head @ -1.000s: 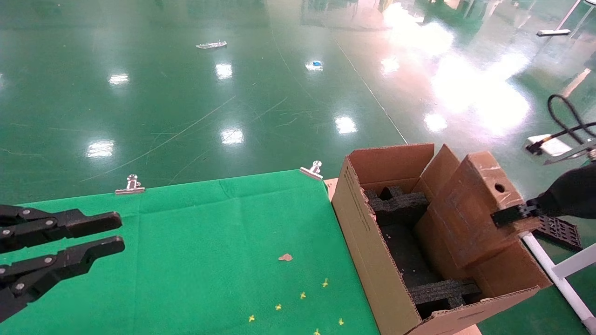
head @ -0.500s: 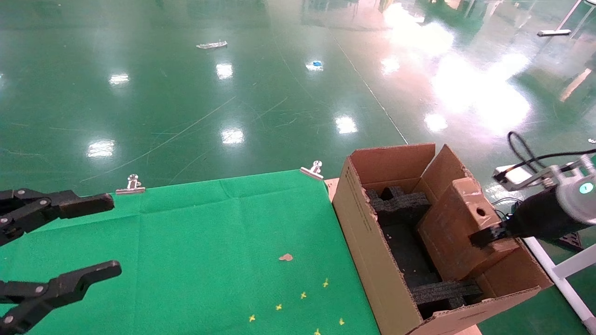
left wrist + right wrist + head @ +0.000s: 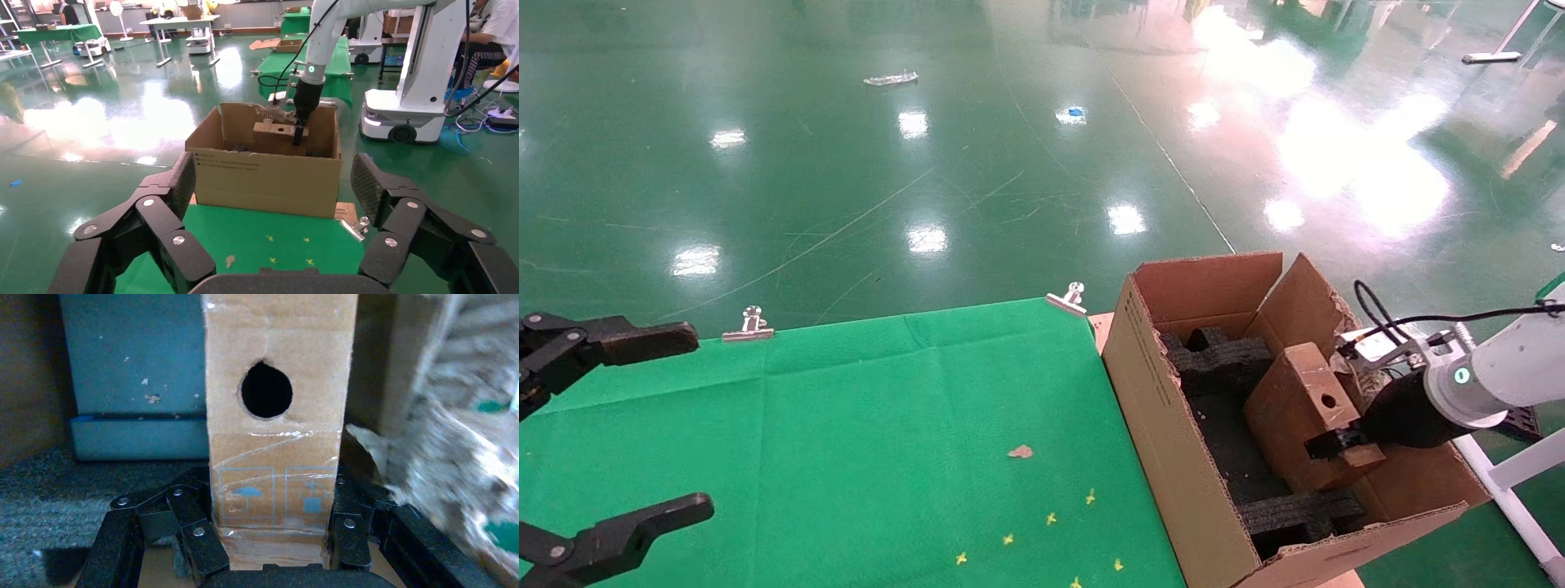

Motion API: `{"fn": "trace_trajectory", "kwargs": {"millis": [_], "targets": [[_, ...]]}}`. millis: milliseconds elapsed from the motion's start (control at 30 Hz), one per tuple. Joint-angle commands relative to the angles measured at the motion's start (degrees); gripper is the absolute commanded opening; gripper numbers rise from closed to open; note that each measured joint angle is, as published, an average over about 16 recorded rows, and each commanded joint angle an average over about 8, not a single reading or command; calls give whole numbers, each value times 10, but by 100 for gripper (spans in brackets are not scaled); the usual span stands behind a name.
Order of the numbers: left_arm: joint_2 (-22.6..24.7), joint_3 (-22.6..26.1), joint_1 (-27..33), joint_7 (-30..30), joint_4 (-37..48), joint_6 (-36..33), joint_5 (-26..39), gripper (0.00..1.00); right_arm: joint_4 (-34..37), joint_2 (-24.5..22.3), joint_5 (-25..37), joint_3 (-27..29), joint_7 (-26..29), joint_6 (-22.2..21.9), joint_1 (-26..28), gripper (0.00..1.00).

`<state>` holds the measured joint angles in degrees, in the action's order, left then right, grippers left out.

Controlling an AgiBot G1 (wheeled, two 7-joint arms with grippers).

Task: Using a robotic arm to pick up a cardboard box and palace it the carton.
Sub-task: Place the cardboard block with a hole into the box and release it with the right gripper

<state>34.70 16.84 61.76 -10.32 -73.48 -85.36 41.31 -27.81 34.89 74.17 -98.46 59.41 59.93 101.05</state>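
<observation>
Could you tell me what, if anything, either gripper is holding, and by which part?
The right gripper clamps the cardboard box by its end, below the hole; the left gripper holds nothing.

A robot lab hall: glossy green floor, other test tables.

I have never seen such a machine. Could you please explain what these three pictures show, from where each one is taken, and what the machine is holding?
This is a robot with two arms. The wide picture comes from a camera on its head, looking down at a table with a green cloth. The other two come from cameras on its wrists.

The right gripper, on the white arm, is shut on a small cardboard box with a round hole, holding it inside the big carton at the table's right end. The right wrist picture shows that small box close up between the black fingers.

The left gripper is open above the cloth, holding nothing. Its wrist picture looks across at the carton.
</observation>
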Motion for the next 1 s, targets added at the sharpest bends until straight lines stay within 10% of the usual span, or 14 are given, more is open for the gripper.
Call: {"fn": "trace_trajectory", "kwargs": {"millis": [33, 100, 367, 1000], "targets": [[0, 0, 0, 0, 0, 0, 0, 100, 11, 7, -8, 3, -12, -10, -13, 0], [0, 0, 0, 0, 0, 0, 0, 100, 20, 11, -17, 8, -27, -15, -22, 5], [0, 0, 0, 0, 0, 0, 0, 100, 60, 25, -38, 20, -75, -17, -35, 100], [0, 1, 0, 1, 0, 0, -1, 100, 123, 48, -40, 22, -122, 11, -28, 100]]}}
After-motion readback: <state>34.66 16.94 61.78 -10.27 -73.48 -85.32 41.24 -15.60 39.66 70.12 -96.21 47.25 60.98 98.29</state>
